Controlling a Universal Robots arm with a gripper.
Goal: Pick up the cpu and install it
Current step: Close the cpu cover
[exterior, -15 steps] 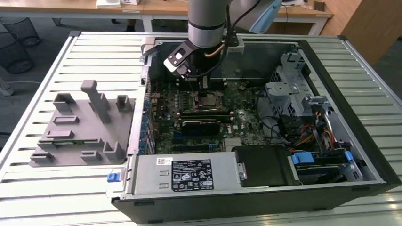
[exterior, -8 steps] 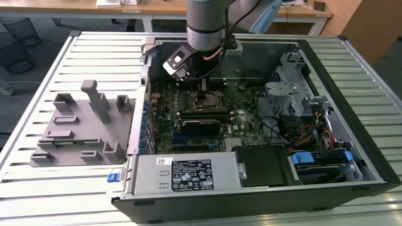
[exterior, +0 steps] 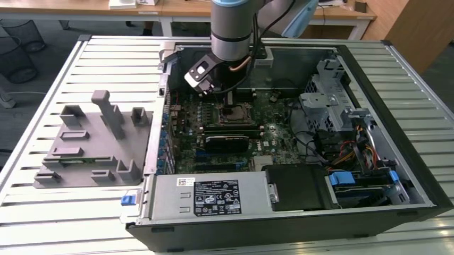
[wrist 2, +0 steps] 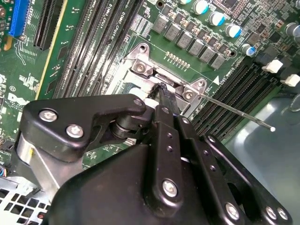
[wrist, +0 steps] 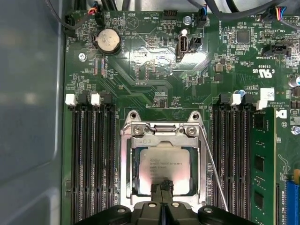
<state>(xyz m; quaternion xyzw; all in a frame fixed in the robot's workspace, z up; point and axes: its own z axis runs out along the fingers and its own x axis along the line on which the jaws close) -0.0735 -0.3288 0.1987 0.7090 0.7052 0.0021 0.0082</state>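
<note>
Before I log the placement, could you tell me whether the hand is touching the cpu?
Cannot tell. In the first wrist view the hand overlaps the cpu at its edge, but neither contact nor a gap shows plainly.

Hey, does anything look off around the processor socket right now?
The cpu sits square in the socket frame, but the thin retention lever angles out from it, not latched down. The gripper is at the cpu's edge.

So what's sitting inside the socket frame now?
The cpu lies flat inside the socket frame, silver top up. The fingers cover the middle of one edge, so its seating there cannot be seen.
</note>
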